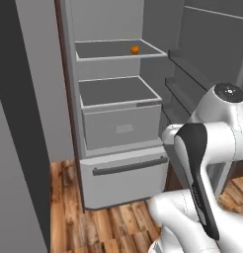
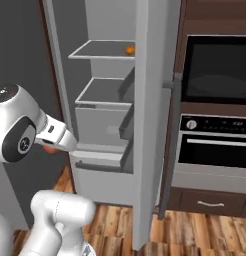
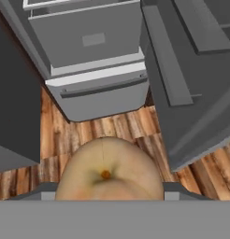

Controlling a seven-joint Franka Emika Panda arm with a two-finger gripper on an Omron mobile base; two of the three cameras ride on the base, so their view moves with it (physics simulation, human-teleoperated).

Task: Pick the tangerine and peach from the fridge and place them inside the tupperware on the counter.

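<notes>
**Peach in the pincer, tangerine on the shelf**

So right now we've got the gripper [image 3: 107, 198] clamped on the peach [image 3: 110, 170]. In the hand view the fruit sits right between our finger tips, a pale yellowish-tan round with a little orange dimple facing the camera, and it covers most of the lower middle of the picture. From the right base view we can just catch a reddish bit of it poking out under the hand, low beside the open fridge [image 2: 102, 130].

Beyond the peach, the hand view looks down at the wood floor [image 3: 89, 135] and at the fridge's bottom drawer [image 3: 100, 91] with its dark bar handle. The drawer is closed. The open fridge door [image 3: 182, 70] runs along one side of that picture, its inner shelves facing us.

The tangerine [image 1: 135, 49] sits on the upper grey shelf inside the fridge, toward the front right, plain bright orange, well apart from our hand. The shelf below it is bare.

In the right base view, a dark built-in oven [image 2: 217, 107] stands beside the fridge in brown cabinetry.
</notes>
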